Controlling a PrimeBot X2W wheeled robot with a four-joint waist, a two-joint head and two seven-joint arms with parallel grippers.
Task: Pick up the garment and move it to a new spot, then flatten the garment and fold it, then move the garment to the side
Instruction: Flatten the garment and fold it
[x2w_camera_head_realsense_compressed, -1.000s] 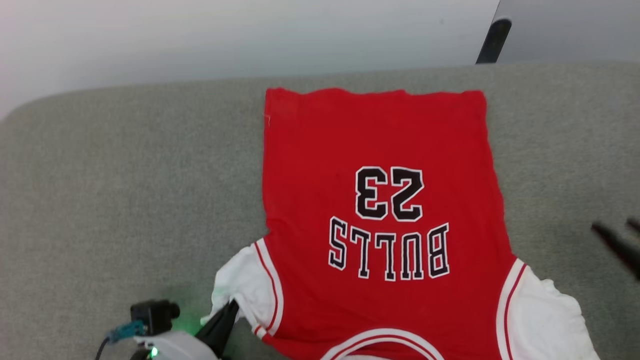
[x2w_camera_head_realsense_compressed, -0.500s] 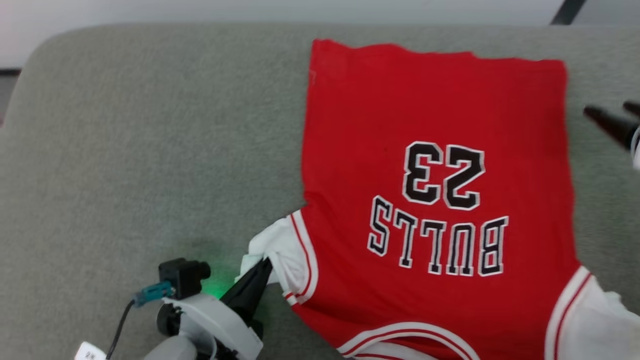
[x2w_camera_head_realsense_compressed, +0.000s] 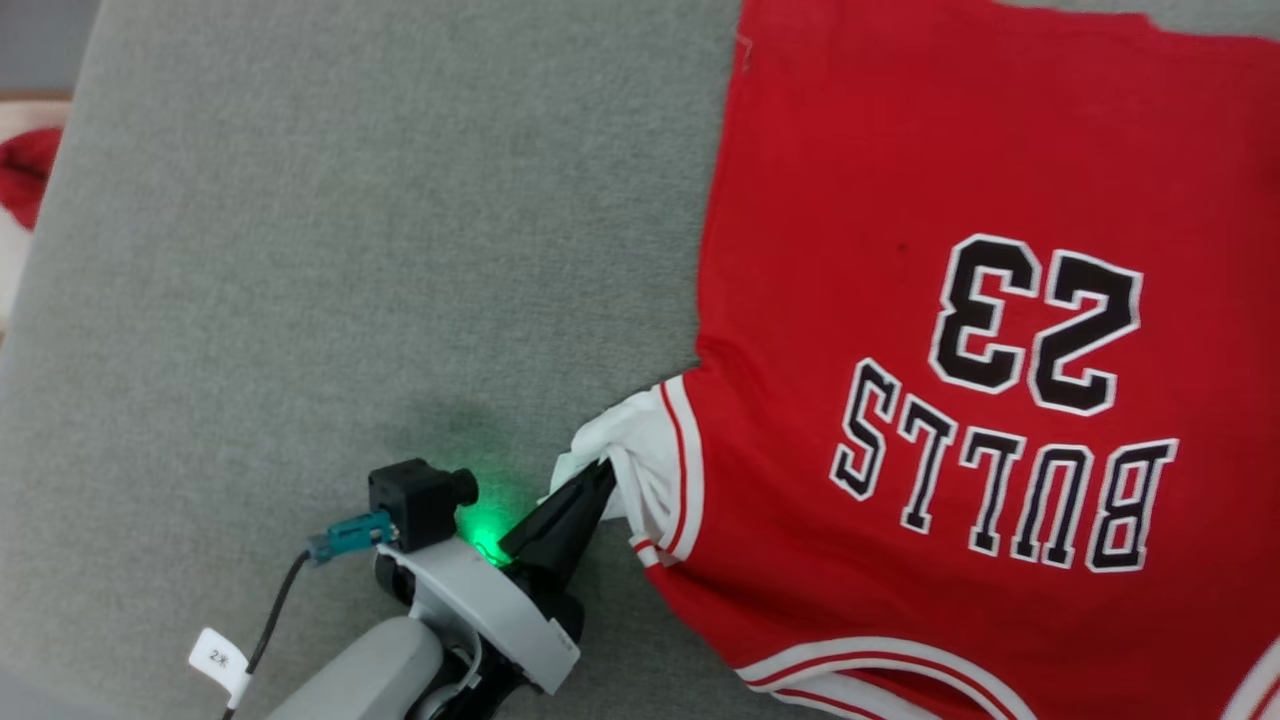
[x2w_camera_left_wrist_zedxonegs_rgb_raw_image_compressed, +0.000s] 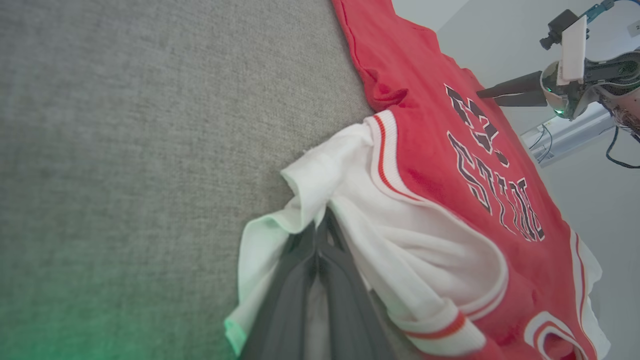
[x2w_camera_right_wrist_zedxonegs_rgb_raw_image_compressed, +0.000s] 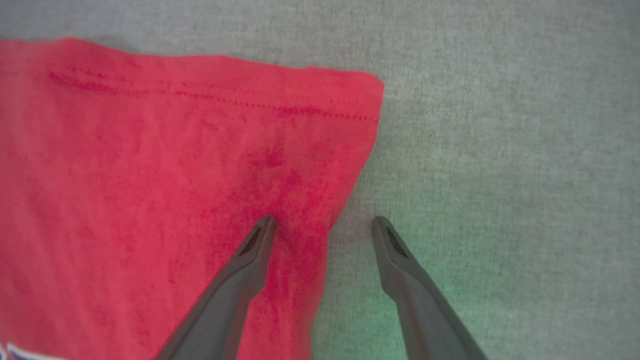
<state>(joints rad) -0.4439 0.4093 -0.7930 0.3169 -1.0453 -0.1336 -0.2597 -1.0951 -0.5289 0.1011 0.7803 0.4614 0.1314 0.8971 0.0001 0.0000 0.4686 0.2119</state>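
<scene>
Left hand (x2w_camera_head_realsense_compressed: 603, 470) pinches white sleeve (x2w_camera_head_realsense_compressed: 645, 440) of garment (x2w_camera_head_realsense_compressed: 880, 150)

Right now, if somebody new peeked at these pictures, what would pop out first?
The big red jersey spread on the gray fabric surface, its black 23 and BULLS upside down in the head view. Next, the left gripper pinching its white sleeve, and the right gripper open astride the jersey's side edge.
</scene>
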